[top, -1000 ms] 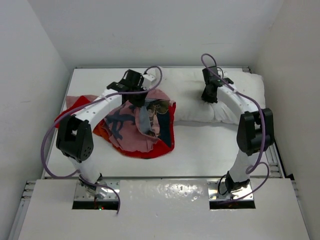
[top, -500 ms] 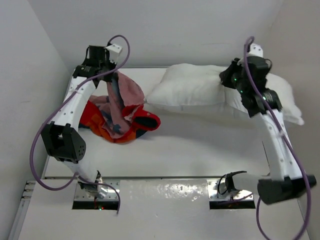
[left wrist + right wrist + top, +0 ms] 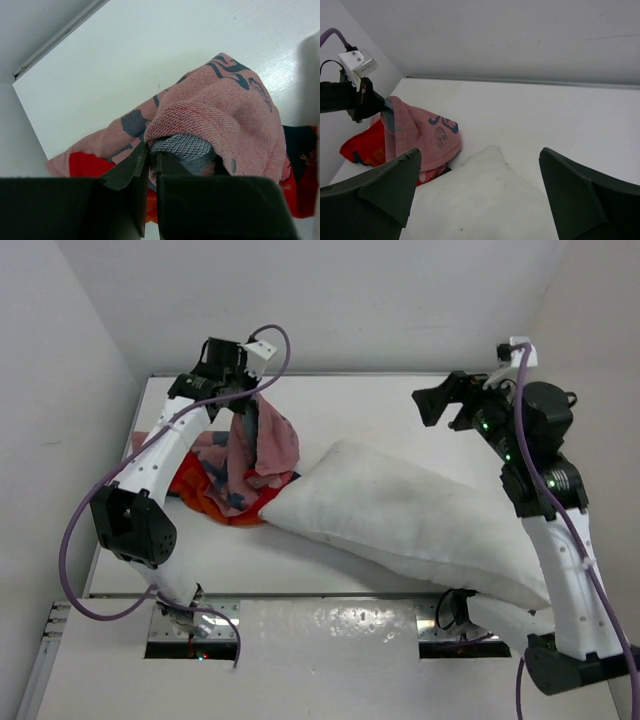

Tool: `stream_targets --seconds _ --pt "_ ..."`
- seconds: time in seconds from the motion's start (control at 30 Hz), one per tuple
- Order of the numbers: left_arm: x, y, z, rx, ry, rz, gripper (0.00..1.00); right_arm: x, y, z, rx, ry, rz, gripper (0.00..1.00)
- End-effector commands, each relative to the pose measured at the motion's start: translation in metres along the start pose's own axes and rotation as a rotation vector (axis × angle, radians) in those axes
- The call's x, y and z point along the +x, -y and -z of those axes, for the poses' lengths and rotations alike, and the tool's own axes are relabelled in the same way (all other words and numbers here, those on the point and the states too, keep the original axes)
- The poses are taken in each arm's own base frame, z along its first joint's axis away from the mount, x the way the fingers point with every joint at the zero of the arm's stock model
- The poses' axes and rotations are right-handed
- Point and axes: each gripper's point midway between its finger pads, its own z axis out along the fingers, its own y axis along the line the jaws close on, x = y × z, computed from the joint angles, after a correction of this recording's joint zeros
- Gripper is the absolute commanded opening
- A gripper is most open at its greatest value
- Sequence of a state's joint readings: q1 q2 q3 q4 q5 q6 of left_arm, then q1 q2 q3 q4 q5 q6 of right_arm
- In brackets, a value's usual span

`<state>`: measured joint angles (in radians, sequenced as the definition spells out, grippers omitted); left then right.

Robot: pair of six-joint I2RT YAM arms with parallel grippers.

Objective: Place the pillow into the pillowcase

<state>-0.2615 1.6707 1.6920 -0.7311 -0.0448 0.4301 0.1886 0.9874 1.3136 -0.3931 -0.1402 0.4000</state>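
Top external view: left gripper (image 3: 243,400) clenched on pillowcase (image 3: 255,445), hoisted near far-left corner of table (image 3: 350,405); right gripper (image 3: 445,408) splayed, empty; pillow (image 3: 400,515) diagonal mid-table, corner touching pillowcase. Likely best: grasp pillowcase's free edge with right gripper, to open it

Two white robot arms with black joints, seen from above. The left arm (image 3: 160,455) bends at a low elbow near its base, then stretches up and away toward the far left. Its wrist is raised and the left tool (image 3: 243,400) points downward. In the left wrist view the left tool's (image 3: 149,156) two dark jaws are pressed together, pinching a fold of the pillowcase (image 3: 215,115). The right arm (image 3: 560,540) stands tall at the right, its wrist turned leftward. The right tool (image 3: 447,408) is held high with its jaws spread wide and nothing between them.
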Motion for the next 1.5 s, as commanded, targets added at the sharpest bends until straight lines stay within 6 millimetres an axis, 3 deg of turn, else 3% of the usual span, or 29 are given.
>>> stream_targets --seconds 0.0,0.13,0.17,0.2,0.27,0.3,0.37,0.4,0.47,0.5,0.6,0.63,0.67,0.7,0.73,0.8,0.83,0.9,0.93,1.0,1.07,1.13,1.17,1.2,1.23,1.27,1.33,1.4,1.47 --pt "-0.008 0.007 0.001 -0.002 0.023 -0.041 0.00 0.002 -0.026 -0.025 -0.123 -0.039 -0.019 0.98" --pt "-0.010 0.010 0.000 -0.006 0.030 -0.034 0.00 0.037 -0.041 -0.076 -0.167 -0.134 -0.024 0.97" --pt "-0.012 0.011 0.001 -0.007 0.035 -0.028 0.00 0.064 -0.041 -0.099 -0.160 -0.226 -0.044 0.96" --pt "-0.014 0.010 0.002 -0.012 0.043 -0.020 0.00 0.055 -0.063 -0.107 -0.210 -0.228 -0.042 0.94" --pt "-0.016 0.007 0.004 -0.022 0.051 0.006 0.00 0.070 -0.096 -0.125 -0.306 -0.279 -0.044 0.90" --pt "-0.016 0.002 0.004 -0.030 0.059 0.025 0.00 0.097 -0.128 -0.135 -0.384 -0.332 -0.033 0.90" --pt "-0.016 0.000 0.006 -0.018 0.070 0.077 0.00 0.124 -0.164 -0.137 -0.491 -0.358 -0.019 0.91" --pt "-0.011 -0.007 0.006 -0.024 0.064 0.102 0.00 0.149 -0.188 -0.140 -0.537 -0.357 -0.024 0.92" --pt "-0.007 -0.009 0.007 -0.019 0.066 0.132 0.00 0.155 -0.206 -0.153 -0.544 -0.284 -0.055 0.92" --pt "-0.001 -0.008 0.004 -0.020 0.055 0.140 0.00 0.183 -0.215 -0.159 -0.532 -0.327 -0.108 0.91" --pt "0.001 -0.004 0.004 -0.013 0.063 0.153 0.00 0.200 -0.234 -0.178 -0.488 -0.314 -0.193 0.87" --pt "0.005 -0.002 0.002 -0.008 0.055 0.164 0.00 0.229 -0.234 -0.190 -0.464 -0.364 -0.204 0.87" --pt "0.005 -0.002 0.002 -0.007 0.055 0.170 0.00 0.240 -0.238 -0.195 -0.453 -0.391 -0.217 0.86" --pt "0.006 -0.001 0.001 -0.007 0.054 0.175 0.00 0.237 -0.245 -0.203 -0.430 -0.385 -0.246 0.86" --pt "0.009 0.001 0.000 -0.004 0.048 0.181 0.00 0.266 -0.237 -0.211 -0.375 -0.443 -0.241 0.86" --pt "0.010 0.001 -0.001 -0.007 0.050 0.185 0.00 0.275 -0.230 -0.227 -0.271 -0.439 -0.262 0.84" --pt "0.009 0.004 0.000 0.012 0.059 0.189 0.00 0.299 -0.221 -0.234 -0.224 -0.482 -0.260 0.83" --pt "0.009 0.004 0.001 0.015 0.063 0.200 0.00 0.300 -0.216 -0.249 -0.181 -0.473 -0.297 0.82" --pt "0.008 0.004 0.002 0.020 0.070 0.206 0.00 0.320 -0.209 -0.256 -0.145 -0.505 -0.300 0.77" --pt "0.006 0.002 0.004 0.022 0.080 0.213 0.00 0.317 -0.201 -0.268 -0.081 -0.505 -0.326 0.69" --pt "0.005 0.000 0.007 0.017 0.082 0.213 0.00 0.316 -0.188 -0.274 -0.033 -0.519 -0.330 0.35" --pt "0.012 -0.008 0.013 -0.001 0.060 0.197 0.00 0.309 -0.156 -0.276 0.063 -0.496 -0.326 0.00" --pt "0.011 -0.017 0.019 -0.028 0.059 0.192 0.00 0.282 -0.148 -0.274 0.087 -0.441 -0.336 0.00" --pt "0.014 -0.024 0.024 -0.042 0.049 0.161 0.00 0.269 -0.134 -0.273 0.126 -0.406 -0.334 0.00" --pt "0.026 -0.038 0.030 -0.080 0.012 0.157 0.00 0.256 -0.105 -0.274 0.197 -0.354 -0.326 0.00" --pt "0.030 -0.046 0.036 -0.098 0.003 0.142 0.00 0.221 -0.097 -0.269 0.205 -0.289 -0.326 0.00" --pt "0.045 -0.055 0.050 -0.099 -0.039 0.058 0.00 0.192 -0.065 -0.268 0.252 -0.210 -0.341 0.00" --pt "0.049 -0.040 0.059 -0.009 -0.042 -0.078 0.00 0.162 -0.065 -0.265 0.196 -0.154 -0.339 0.00" --pt "0.055 -0.009 0.065 0.101 -0.064 -0.160 0.04 0.152 -0.093 -0.264 0.073 -0.157 -0.290 0.00"
